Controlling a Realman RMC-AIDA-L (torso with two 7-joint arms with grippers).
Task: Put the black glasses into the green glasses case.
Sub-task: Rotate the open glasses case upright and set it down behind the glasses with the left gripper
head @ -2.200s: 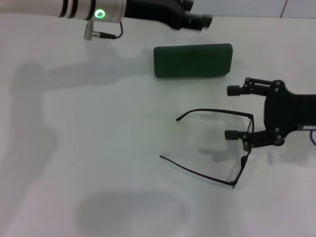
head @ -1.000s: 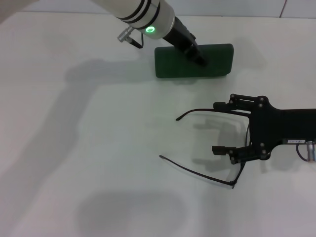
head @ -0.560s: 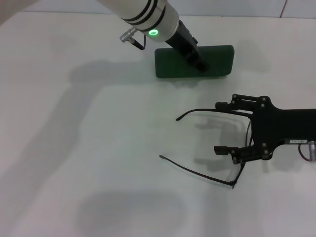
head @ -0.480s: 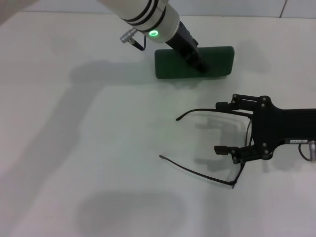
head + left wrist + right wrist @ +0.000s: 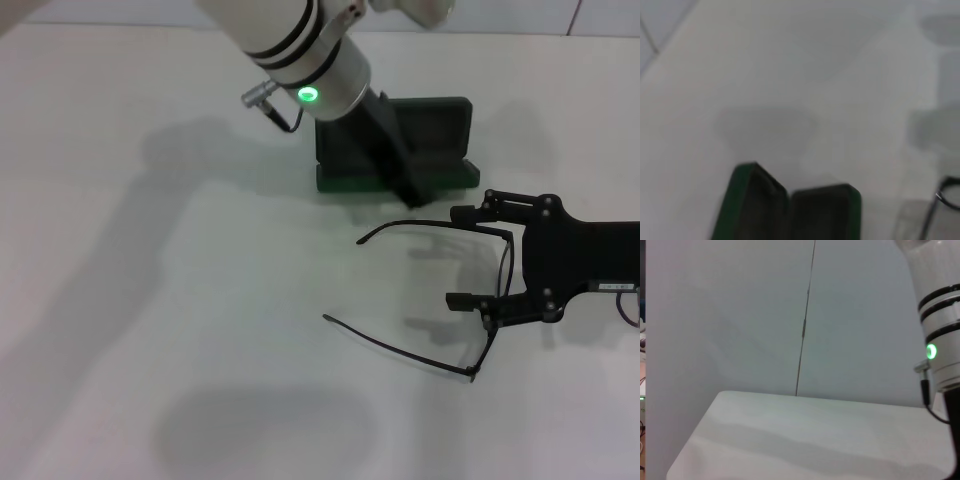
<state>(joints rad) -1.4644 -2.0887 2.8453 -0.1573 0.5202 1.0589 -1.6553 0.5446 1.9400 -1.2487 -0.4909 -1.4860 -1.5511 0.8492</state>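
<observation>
- Right end effector (image 5: pixel 468 256): we see its two black fingers spread apart, one near the front edge of the black glasses (image 5: pixel 470 300) close to the far hinge, the other beside the front lower down; the frame's front passes between them, and we cannot tell whether either finger touches it.
- Left end effector (image 5: pixel 408 192): it reaches down over the green glasses case (image 5: pixel 440 140), its dark tip just past the case's near edge; we cannot tell how far its fingers are apart or whether they hold anything.
- We see the black glasses lying unfolded on the white counter (image 5: pixel 150 330), just on the near side of the case, both temple arms stretched away from the right end effector.
- We see the case standing open, its lid raised on the far side and its dark lining showing; the left wrist view shows the same open case (image 5: pixel 790 205) with its two dark halves.
- From the right wrist camera we see the left arm (image 5: pixel 940 340) with its green light, above the pale counter (image 5: pixel 790 440).
</observation>
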